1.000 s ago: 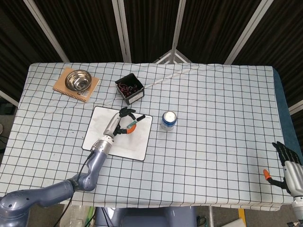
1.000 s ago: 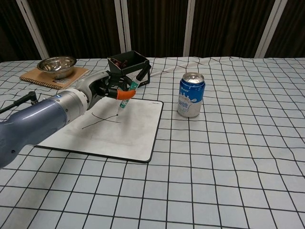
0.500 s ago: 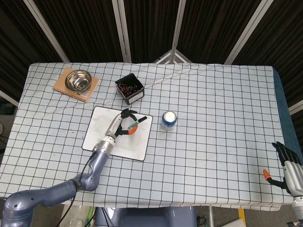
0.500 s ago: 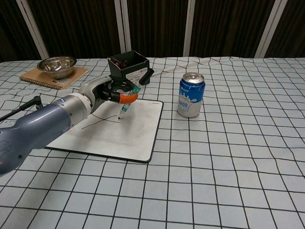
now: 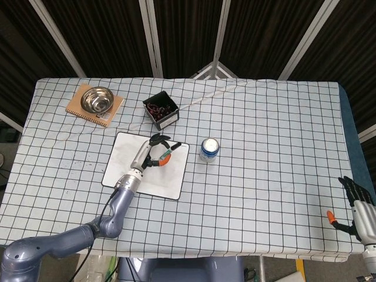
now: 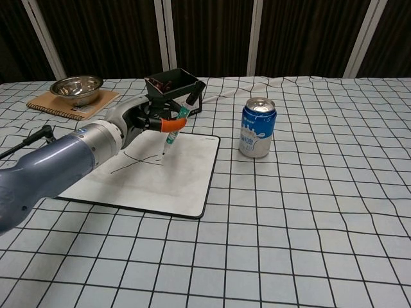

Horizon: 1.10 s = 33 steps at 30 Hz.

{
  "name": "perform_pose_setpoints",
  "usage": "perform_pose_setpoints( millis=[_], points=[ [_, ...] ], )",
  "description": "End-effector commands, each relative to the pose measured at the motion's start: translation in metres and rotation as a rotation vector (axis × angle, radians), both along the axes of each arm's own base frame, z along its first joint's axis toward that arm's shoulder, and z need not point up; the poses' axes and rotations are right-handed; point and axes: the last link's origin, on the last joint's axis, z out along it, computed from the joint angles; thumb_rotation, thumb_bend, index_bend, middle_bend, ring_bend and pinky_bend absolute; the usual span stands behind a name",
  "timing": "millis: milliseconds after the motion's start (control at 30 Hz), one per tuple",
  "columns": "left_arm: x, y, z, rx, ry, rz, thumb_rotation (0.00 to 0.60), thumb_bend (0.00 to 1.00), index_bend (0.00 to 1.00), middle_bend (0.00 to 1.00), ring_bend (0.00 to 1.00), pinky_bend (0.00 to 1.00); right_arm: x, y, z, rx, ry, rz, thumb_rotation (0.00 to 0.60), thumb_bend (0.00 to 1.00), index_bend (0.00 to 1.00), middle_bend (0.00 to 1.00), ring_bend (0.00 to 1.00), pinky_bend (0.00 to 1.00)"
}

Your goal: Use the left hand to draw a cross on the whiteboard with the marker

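Presently the left hand [image 6: 142,117] grips the marker [image 6: 174,129], tip at the whiteboard [image 6: 183,186] where two crossing strokes show; the cross appears nearly finished. The right hand [image 5: 356,202] hangs idle, fingers apart, holding nothing.

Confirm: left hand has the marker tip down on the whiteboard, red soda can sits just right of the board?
Not quite: the can is blue and white, not red, as the chest view shows. The rest holds: the left hand grips the marker, tip down on the whiteboard, and the can stands just right of the board.
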Motion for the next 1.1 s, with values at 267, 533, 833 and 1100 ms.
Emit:
perform_pose_setpoints(
  millis=[267, 533, 833, 1100],
  points=[
    [0.009, 0.000, 0.047, 0.107, 0.039, -0.110, 0.600, 0.55, 0.72, 0.20, 0.00, 0.02, -0.001, 0.000, 0.000, -0.002, 0.007, -0.001, 0.600, 0.35, 0.00, 0.00, 0.00, 0.00],
    [-0.034, -0.007, 0.069, 0.201, 0.456, -0.251, 0.600, 0.54, 0.71, 0.20, 0.00, 0.02, -0.001, 0.001, 0.000, 0.001, 0.014, -0.007, 0.600, 0.35, 0.00, 0.00, 0.00, 0.00],
    [-0.109, -0.027, 0.096, 0.186, 0.980, -0.384, 0.600, 0.51, 0.69, 0.20, 0.00, 0.02, 0.001, 0.001, -0.001, 0.007, 0.026, -0.008, 0.600, 0.35, 0.00, 0.00, 0.00, 0.00],
    [-0.139, -0.040, 0.104, 0.148, 1.067, -0.342, 0.600, 0.47, 0.66, 0.17, 0.00, 0.02, 0.001, 0.001, -0.002, 0.009, 0.029, -0.007, 0.600, 0.35, 0.00, 0.00, 0.00, 0.00]
  ],
)
